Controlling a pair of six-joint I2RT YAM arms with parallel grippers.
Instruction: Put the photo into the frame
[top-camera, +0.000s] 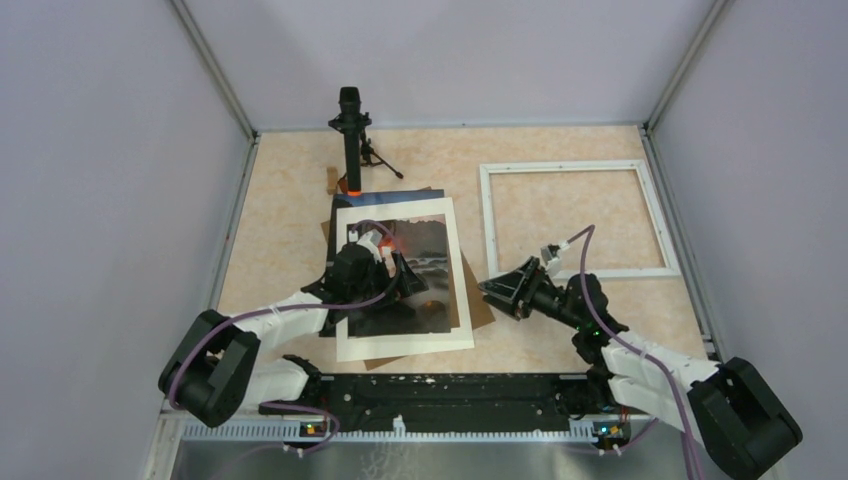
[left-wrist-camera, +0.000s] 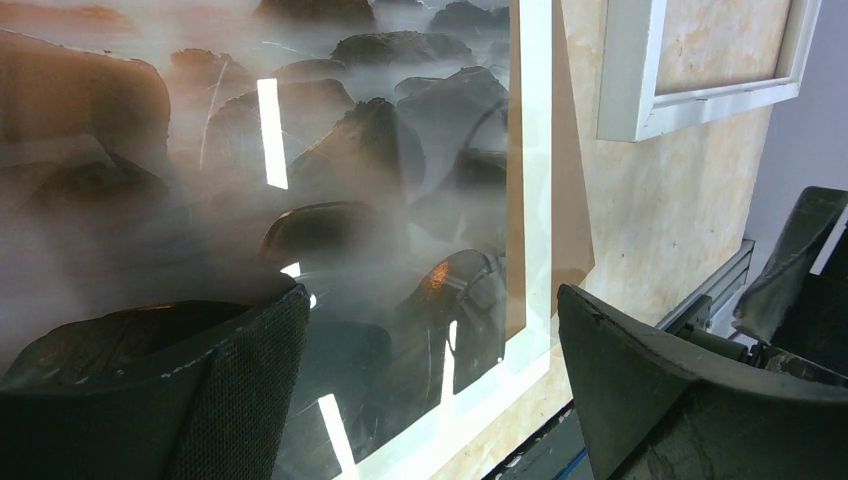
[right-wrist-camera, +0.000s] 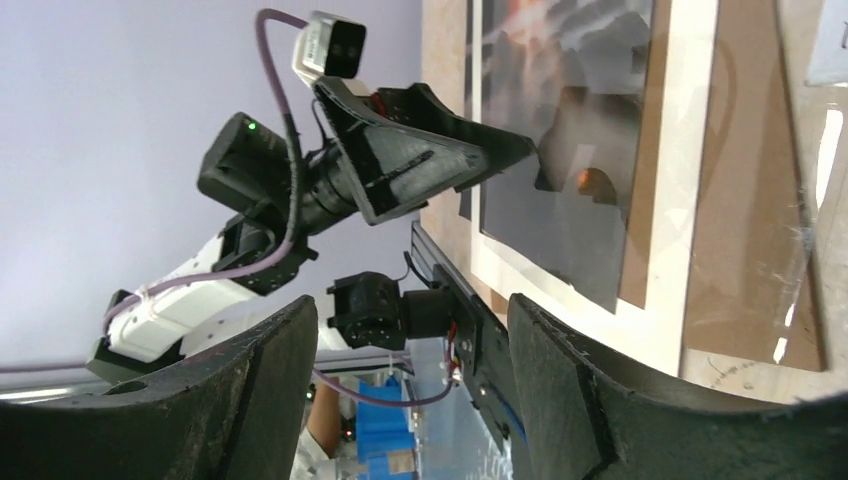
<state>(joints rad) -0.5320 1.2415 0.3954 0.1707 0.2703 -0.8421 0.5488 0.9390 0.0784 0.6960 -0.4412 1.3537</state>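
Observation:
The photo (top-camera: 428, 268), a dark rocky seascape with an orange glow, lies flat left of the table's middle. A white mat with a cut-out window (top-camera: 452, 285) rests askew over it. The photo's glossy surface fills the left wrist view (left-wrist-camera: 350, 150). My left gripper (top-camera: 392, 262) (left-wrist-camera: 428, 305) hovers just above the picture, open, nothing between its fingers. The white frame (top-camera: 572, 165) (left-wrist-camera: 625, 100) lies empty at the back right. My right gripper (top-camera: 490, 290) (right-wrist-camera: 412, 305) is open and empty beside the stack's right edge, pointing left toward the left arm. The print also shows there (right-wrist-camera: 560, 200).
A brown cardboard sheet (top-camera: 483, 312) (left-wrist-camera: 570, 200) (right-wrist-camera: 750, 250) sticks out from under the stack on its right side. A black stand on a small tripod (top-camera: 351, 140) rises at the back. Enclosure walls close in left and right. The arms' black mounting rail (top-camera: 450, 392) runs along the near edge.

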